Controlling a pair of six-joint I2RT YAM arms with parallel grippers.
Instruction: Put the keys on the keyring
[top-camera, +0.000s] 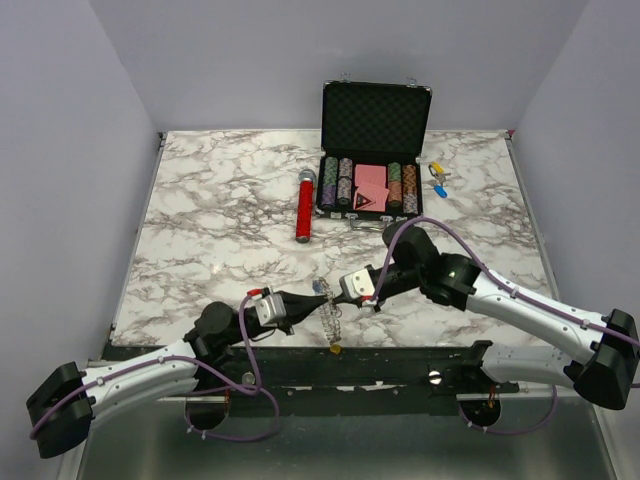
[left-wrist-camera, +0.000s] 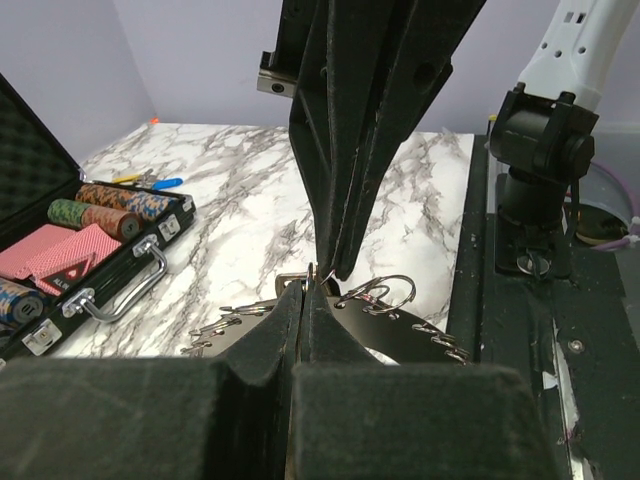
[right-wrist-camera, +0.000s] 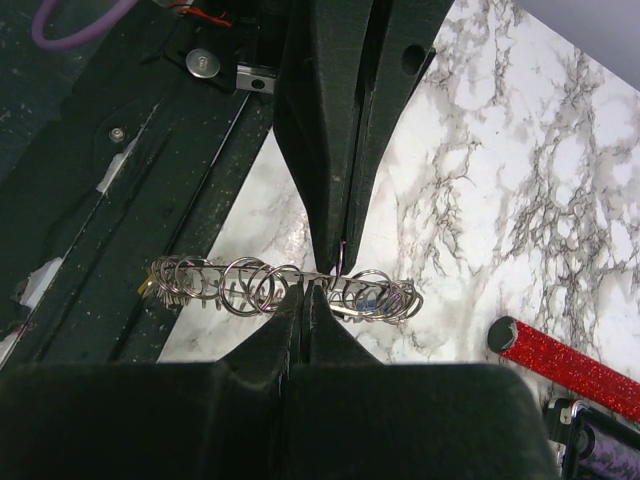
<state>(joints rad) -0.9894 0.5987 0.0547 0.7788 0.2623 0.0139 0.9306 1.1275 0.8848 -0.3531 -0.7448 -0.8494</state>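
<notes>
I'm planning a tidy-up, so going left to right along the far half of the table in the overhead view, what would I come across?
red glitter cylinder → open black case of poker chips → loose keys with yellow and blue tags

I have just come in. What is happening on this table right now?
Two robot arms are working on the keyring near the front edge of the marble table. The left gripper and the right gripper are both shut, tip to tip, and each appears to pinch the ring's wire. A few loose keys with yellow and blue tags lie far off, beside the open poker chip case, not yet on the ring.
</notes>
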